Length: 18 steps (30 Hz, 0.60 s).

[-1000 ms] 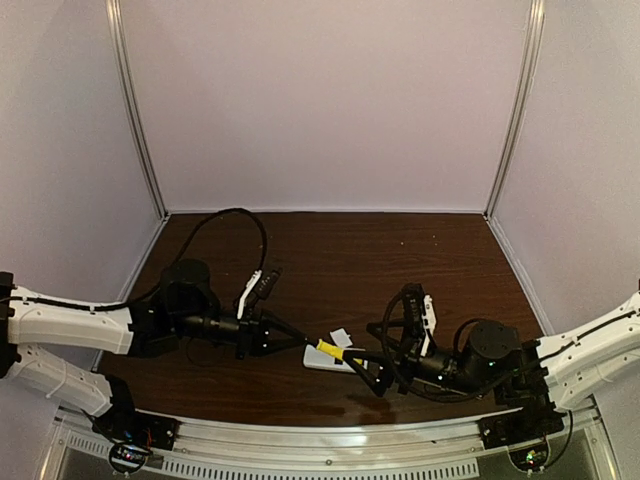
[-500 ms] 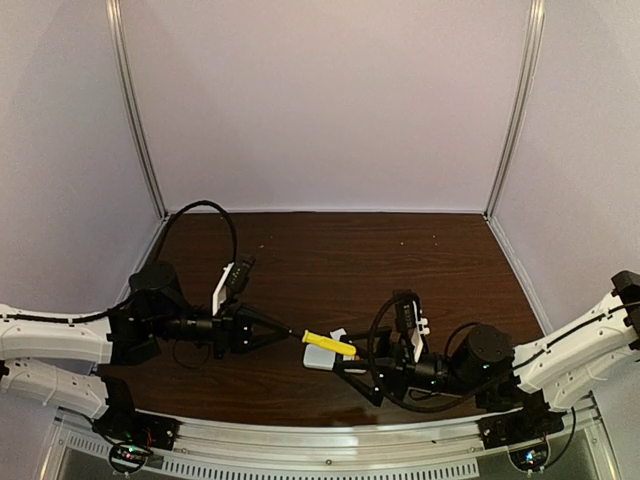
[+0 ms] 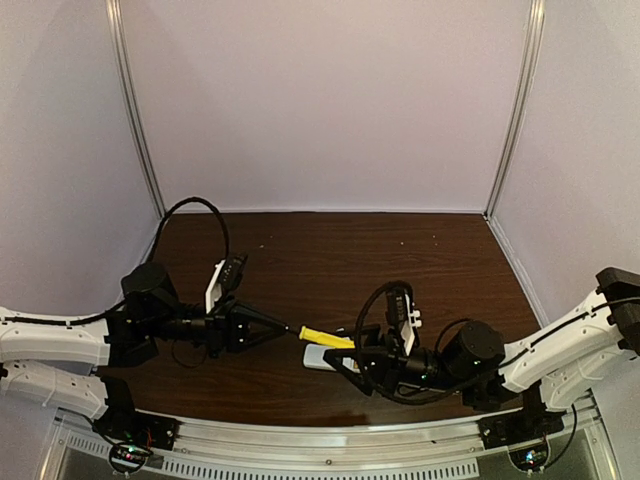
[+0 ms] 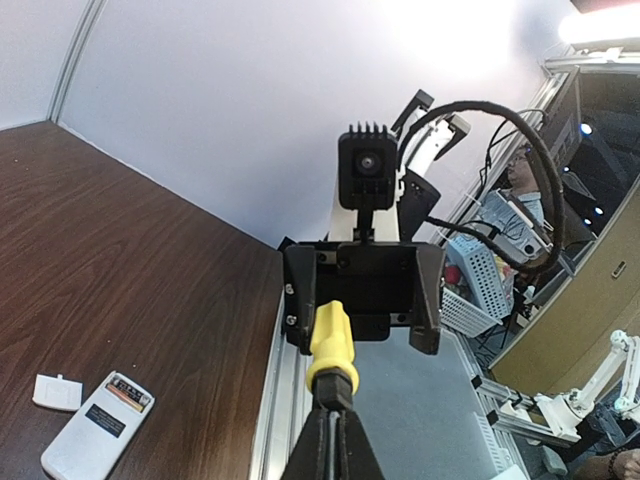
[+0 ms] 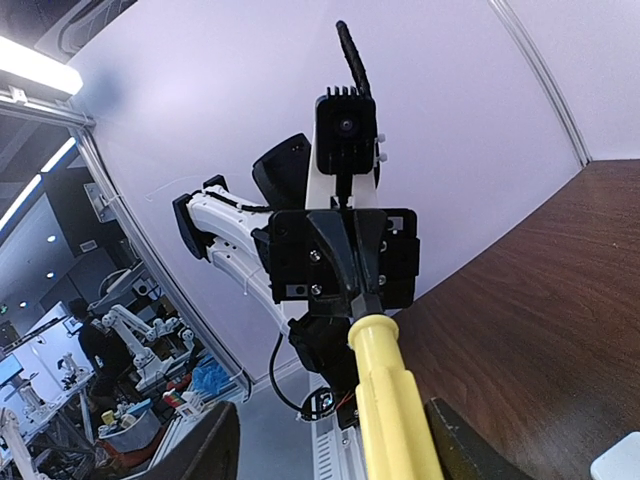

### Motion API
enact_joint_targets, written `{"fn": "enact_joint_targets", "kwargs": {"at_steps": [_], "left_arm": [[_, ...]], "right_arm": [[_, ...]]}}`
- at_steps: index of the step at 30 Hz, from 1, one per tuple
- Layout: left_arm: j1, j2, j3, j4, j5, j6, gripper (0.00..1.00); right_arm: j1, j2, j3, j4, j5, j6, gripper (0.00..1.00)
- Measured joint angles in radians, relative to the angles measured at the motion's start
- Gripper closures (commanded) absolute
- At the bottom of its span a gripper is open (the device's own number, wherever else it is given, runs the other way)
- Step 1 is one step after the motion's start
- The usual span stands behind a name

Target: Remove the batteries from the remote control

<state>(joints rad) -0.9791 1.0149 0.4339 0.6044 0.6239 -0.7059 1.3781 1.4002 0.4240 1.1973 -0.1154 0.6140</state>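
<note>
Here, flat white remote control [image 4: 98, 432], yellow cylindrical screwdriver [image 4: 332, 348]

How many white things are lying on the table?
2: the remote control near the front edge, and a small white square piece beside it. More could be hidden.

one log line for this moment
left gripper: shut on screwdriver | right gripper: open around handle | remote: on table, cover off | phase: handover
</note>
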Motion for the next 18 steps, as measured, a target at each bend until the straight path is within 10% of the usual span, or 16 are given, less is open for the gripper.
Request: {"fn": "enact_joint_targets", "kwargs": {"at_steps": [18], "left_arm": [[0.000, 0.024, 0.000, 0.035, 0.001, 0.002, 1.00]], "right_arm": [[-0.021, 0.028, 0.030, -0.006, 0.023, 0.045, 0.66]]}}
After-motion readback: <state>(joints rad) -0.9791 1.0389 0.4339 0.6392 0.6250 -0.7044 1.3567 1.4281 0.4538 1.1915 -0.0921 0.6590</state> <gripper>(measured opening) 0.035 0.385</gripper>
